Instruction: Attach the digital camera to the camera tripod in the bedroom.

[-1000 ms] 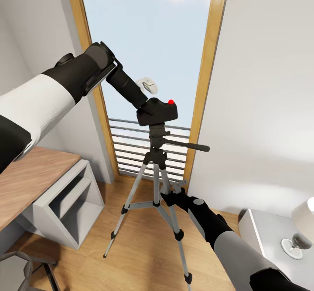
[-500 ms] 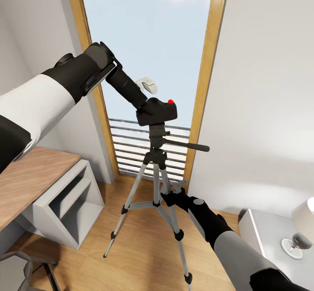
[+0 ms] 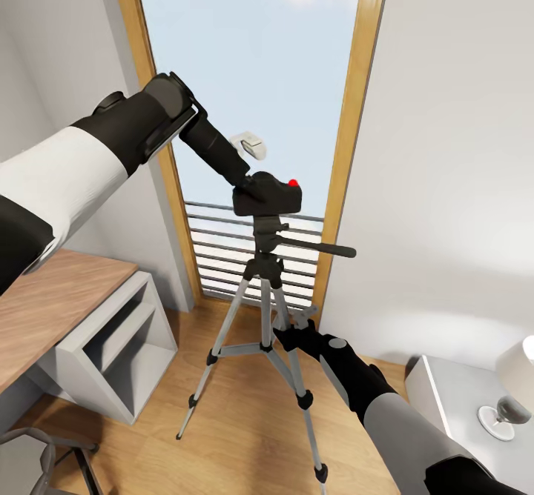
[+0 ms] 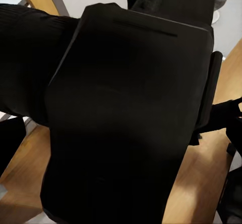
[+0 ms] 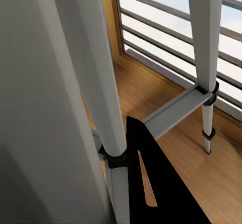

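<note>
1. Bedroom window (image 3: 252, 50) behind; digital camera (image 3: 268, 197) at frame center, level on camera tripod (image 3: 267, 287) head.
2. Left gripper (image 3: 248, 184) touches camera from upper left; finger spread hidden.
3. Right gripper (image 3: 291, 334), lower center, at a tripod leg; grip unclear.

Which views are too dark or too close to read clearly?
Left wrist view: the digital camera is a near-featureless black mass. Right wrist view: a tripod leg looms close, soft-edged. Head view: evenly lit, camera and camera tripod crisp against the bright window.
</note>
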`<state>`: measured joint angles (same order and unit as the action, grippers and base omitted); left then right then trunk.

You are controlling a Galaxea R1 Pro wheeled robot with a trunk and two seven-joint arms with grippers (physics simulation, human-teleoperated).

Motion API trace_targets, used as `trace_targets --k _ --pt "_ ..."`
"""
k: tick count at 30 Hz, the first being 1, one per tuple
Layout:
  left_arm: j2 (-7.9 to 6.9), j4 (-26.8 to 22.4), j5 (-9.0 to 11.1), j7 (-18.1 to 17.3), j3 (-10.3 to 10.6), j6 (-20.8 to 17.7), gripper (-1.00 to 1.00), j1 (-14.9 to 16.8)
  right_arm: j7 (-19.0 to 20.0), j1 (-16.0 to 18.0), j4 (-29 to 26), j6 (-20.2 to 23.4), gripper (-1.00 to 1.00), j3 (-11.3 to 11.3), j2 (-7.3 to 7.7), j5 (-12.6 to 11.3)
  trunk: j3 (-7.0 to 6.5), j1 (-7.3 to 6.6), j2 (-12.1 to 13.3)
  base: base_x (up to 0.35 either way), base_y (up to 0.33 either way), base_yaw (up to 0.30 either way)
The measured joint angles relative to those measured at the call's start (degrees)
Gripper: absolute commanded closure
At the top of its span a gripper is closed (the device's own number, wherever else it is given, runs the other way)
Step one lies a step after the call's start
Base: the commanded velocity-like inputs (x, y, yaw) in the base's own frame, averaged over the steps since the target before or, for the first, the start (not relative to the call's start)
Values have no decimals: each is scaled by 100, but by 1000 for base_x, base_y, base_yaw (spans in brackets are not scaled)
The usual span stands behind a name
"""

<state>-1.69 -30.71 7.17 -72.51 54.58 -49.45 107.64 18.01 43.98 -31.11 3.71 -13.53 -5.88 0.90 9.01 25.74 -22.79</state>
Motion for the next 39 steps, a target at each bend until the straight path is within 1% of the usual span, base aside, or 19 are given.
trace_targets --k 19,22,26,27,28,30,31,34,35,36,38,39 --pt "-2 -7 -11 -5 -5 5 -100 0 2 0 1 0 100 2 0 -5 0 0 0 0 0 0" --pt "-12 -16 -16 -11 -25 7 -100 0 0 0 0 0 100 3 0 -6 0 0 0 0 0 0" --pt "-29 -25 -13 -15 -134 7 -100 0 3 0 1 0 100 4 0 -6 0 0 0 0 0 0" --pt "-40 -29 -12 -16 -272 8 -100 1 3 0 1 -1 100 5 1 -5 0 0 0 0 0 0" --pt "-55 -33 -12 -17 -489 6 -100 1 3 0 1 0 100 5 1 -5 0 0 0 0 0 0" --pt "-71 -42 -12 -15 -786 4 -100 1 4 0 1 0 100 5 0 -8 0 0 0 0 0 0" --pt "-87 -51 -16 -8 -1124 4 -100 2 4 0 2 0 100 5 1 -5 0 0 0 0 0 0" --pt "-131 -62 -32 48 -1662 6 -100 2 4 0 1 -1 100 6 0 -12 0 0 0 0 0 0" --pt "-172 -67 -43 126 -1962 7 -100 2 4 0 2 -3 100 6 0 -12 0 0 0 0 0 0" --pt "-199 -70 -49 181 -2095 4 -100 2 4 0 0 -5 100 6 1 -13 0 0 0 0 0 0" --pt "-260 -74 -59 307 -2286 1 -100 2 4 0 -2 -7 100 5 2 -15 0 0 0 0 0 0" --pt "-332 -73 -68 441 -2405 0 -100 2 4 0 -4 -8 100 5 5 -18 0 0 0 0 0 0"
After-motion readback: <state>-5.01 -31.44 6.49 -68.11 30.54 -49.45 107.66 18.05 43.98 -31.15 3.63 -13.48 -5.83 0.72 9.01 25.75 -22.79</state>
